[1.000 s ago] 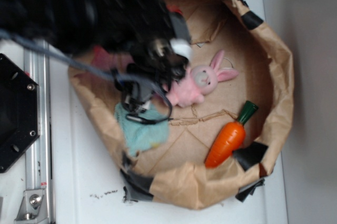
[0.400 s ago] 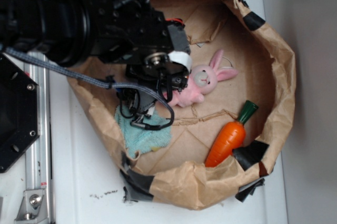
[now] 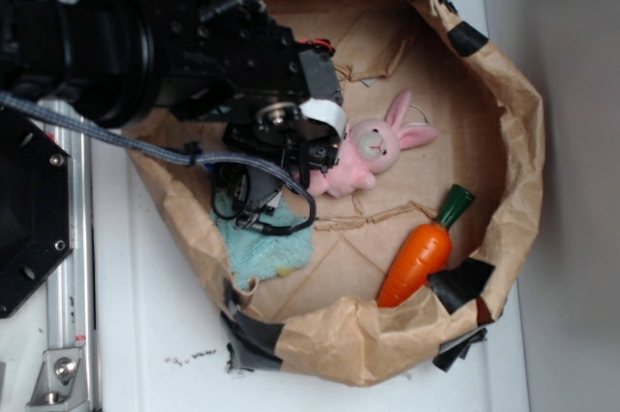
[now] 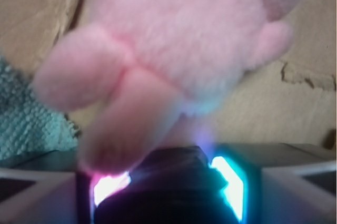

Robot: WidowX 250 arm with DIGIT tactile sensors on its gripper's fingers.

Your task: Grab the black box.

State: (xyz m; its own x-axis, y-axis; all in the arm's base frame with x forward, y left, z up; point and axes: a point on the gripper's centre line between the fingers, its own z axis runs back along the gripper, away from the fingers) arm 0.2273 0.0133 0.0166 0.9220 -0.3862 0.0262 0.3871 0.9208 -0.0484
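In the wrist view a dark, creased black box (image 4: pixel 174 197) fills the gap between my gripper's (image 4: pixel 168 167) two lit pads, which press on its sides. The pink plush bunny (image 4: pixel 179 39) lies right in front of the jaws, one of its legs touching the left pad. In the exterior view the gripper (image 3: pixel 315 155) is low inside the brown paper rim (image 3: pixel 513 141), right against the bunny's (image 3: pixel 373 152) left side. The arm hides the black box there.
An orange toy carrot (image 3: pixel 418 257) lies at the lower right inside the rim. A teal cloth (image 3: pixel 266 247) lies under the arm, also at the left of the wrist view (image 4: pixel 26 118). A large black hexagonal plate (image 3: pixel 29 218) and a metal rail (image 3: pixel 68 315) are at the left.
The arm was blurred in motion a second ago and is now nearly still. It has shifted slightly left, and the bunny has stayed in place.
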